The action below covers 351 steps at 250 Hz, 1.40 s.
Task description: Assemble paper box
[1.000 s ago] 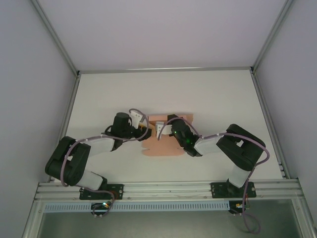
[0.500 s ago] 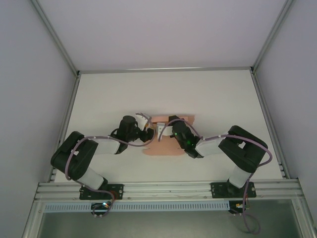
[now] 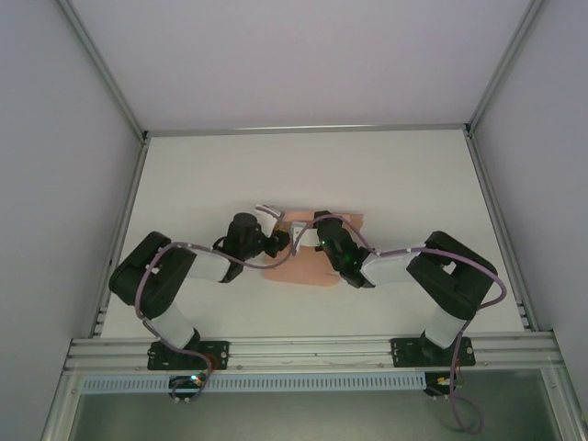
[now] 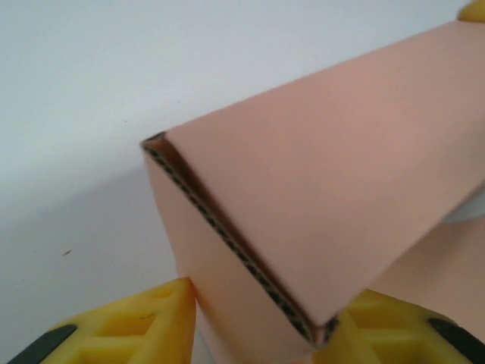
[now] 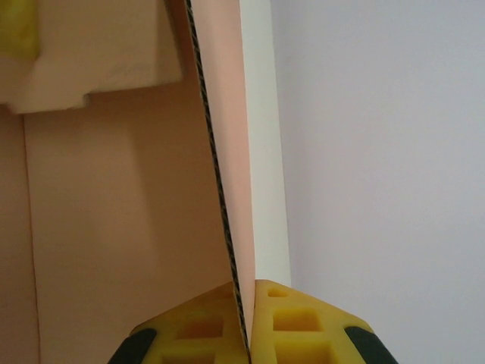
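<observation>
Middle of white table (image 3: 386,175): pink paper box (image 3: 312,268), partly assembled, several walls folded up. Left arm (image 3: 197,266) swung inward over the last second, left gripper (image 3: 281,242) now just beside right gripper (image 3: 305,241) above the box. Likely working the walls from both sides. On an upright wall edge, right pads (image 5: 295,326) pinched closed. Around a folded wall, left pads (image 4: 129,326) set wide. Real grip or not, cannot tell this close.

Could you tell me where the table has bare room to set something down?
The far strip of the table beyond the paper box is bare. Crowded at the centre, where left gripper and right gripper meet it.
</observation>
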Each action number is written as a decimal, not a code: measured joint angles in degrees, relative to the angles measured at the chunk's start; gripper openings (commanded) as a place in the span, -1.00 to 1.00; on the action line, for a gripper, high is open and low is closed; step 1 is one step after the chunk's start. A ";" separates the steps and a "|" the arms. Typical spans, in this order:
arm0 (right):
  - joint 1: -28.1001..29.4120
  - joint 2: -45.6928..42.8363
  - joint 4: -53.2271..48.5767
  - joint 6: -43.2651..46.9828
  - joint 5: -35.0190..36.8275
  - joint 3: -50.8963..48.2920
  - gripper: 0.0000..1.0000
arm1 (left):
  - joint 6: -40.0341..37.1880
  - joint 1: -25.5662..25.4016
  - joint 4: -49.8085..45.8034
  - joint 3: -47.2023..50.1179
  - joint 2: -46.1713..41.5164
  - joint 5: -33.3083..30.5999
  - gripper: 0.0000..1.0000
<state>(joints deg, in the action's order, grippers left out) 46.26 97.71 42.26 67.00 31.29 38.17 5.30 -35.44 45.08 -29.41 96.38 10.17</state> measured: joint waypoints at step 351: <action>-1.01 1.25 -6.91 -5.31 -1.36 4.85 -1.00 | 14.43 -10.40 -0.76 -3.08 4.02 -40.81 0.13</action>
<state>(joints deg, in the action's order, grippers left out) 45.25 98.96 35.35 61.69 29.93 43.03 19.73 -45.84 44.31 -32.49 100.40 -30.63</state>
